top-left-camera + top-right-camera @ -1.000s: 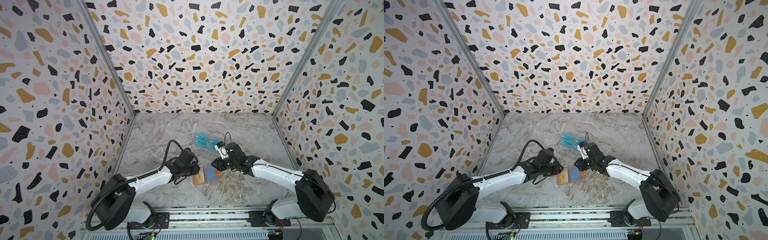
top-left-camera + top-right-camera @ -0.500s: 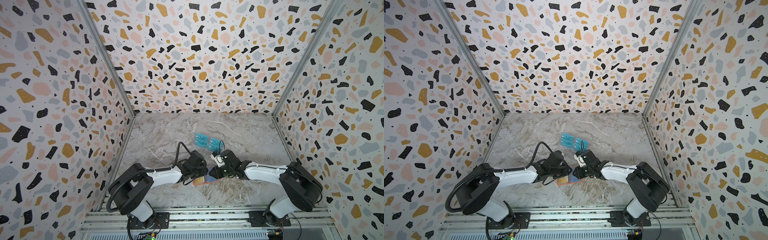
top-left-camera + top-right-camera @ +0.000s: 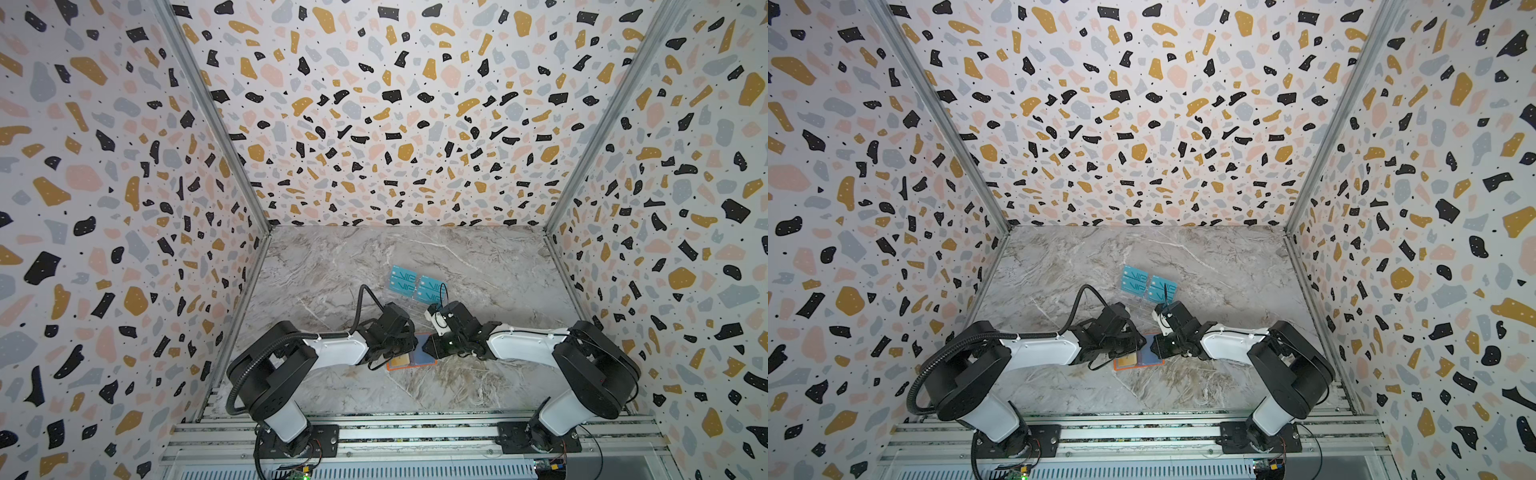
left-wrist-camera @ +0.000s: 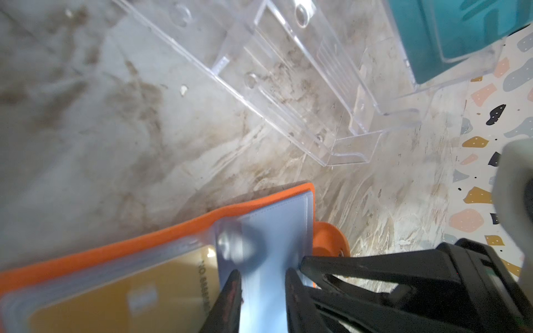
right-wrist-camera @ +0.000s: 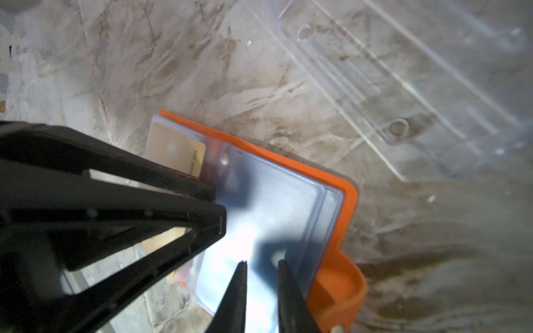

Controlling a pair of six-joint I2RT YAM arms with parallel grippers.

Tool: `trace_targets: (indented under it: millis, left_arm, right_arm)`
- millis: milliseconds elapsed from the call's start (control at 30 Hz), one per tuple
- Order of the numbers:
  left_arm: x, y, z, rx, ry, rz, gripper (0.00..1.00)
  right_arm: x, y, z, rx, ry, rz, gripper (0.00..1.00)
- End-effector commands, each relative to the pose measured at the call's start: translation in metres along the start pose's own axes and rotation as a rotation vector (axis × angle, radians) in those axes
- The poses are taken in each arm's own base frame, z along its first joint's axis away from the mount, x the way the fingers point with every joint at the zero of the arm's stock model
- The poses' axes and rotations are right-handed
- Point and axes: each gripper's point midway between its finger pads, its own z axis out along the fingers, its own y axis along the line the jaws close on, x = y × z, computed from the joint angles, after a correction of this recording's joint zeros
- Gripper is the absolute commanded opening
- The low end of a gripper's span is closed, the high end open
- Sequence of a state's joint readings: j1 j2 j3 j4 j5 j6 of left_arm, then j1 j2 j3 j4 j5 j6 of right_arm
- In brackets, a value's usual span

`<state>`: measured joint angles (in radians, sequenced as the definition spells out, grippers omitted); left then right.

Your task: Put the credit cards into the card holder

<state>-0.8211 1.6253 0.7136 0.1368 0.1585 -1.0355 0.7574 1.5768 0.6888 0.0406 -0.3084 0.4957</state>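
Note:
The orange card holder (image 3: pixel 409 367) (image 3: pixel 1138 365) lies open on the marble floor near the front, bluish sleeves up. A gold credit card (image 4: pixel 115 299) (image 5: pixel 176 150) sits in its left side. Several teal VIP credit cards (image 3: pixel 417 284) (image 3: pixel 1148 282) stand in the clear stand behind. My left gripper (image 4: pixel 262 274) (image 3: pixel 409 347) hovers over the middle sleeve, jaws narrowly parted, nothing seen clamped. My right gripper (image 5: pixel 261 262) (image 3: pixel 428 347) meets it from the right, its thin tips slightly apart over the right sleeve (image 5: pixel 274 207). The two grippers hide much of the holder in both top views.
A clear acrylic tiered stand (image 4: pixel 288 86) (image 5: pixel 403 86) sits just behind the holder, its front tiers empty. The holder's orange snap tab (image 4: pixel 328 236) sticks out on the right. Terrazzo walls enclose three sides; an aluminium rail (image 3: pixel 415 440) runs along the front.
Both arms have drawn in and come down onto the card holder from either side. The holder, plainly seen between them a second ago, is now mostly covered.

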Motion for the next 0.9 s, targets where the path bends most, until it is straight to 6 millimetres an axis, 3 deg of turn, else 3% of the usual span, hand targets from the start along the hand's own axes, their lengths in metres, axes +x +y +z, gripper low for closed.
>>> trace_targets:
  millis: [0, 333, 533, 867]
  left_arm:
    - [-0.002, -0.005, 0.003, 0.015, -0.005, 0.009, 0.30]
    - [0.010, -0.008, 0.008, 0.079, 0.044, -0.023, 0.31]
    - [0.006, -0.023, 0.002, 0.177, 0.028, -0.056, 0.32]
    - [0.011, -0.021, -0.006, 0.247, 0.024, -0.112, 0.32]
  right_arm:
    - [0.012, -0.014, 0.002, 0.055, 0.039, 0.015, 0.22]
    - [0.013, -0.014, 0.002, 0.053, 0.039, 0.026, 0.22]
    - [0.014, -0.014, 0.002, 0.051, 0.038, 0.030, 0.22]
    - [0.014, -0.013, 0.002, 0.047, 0.041, 0.035, 0.22]
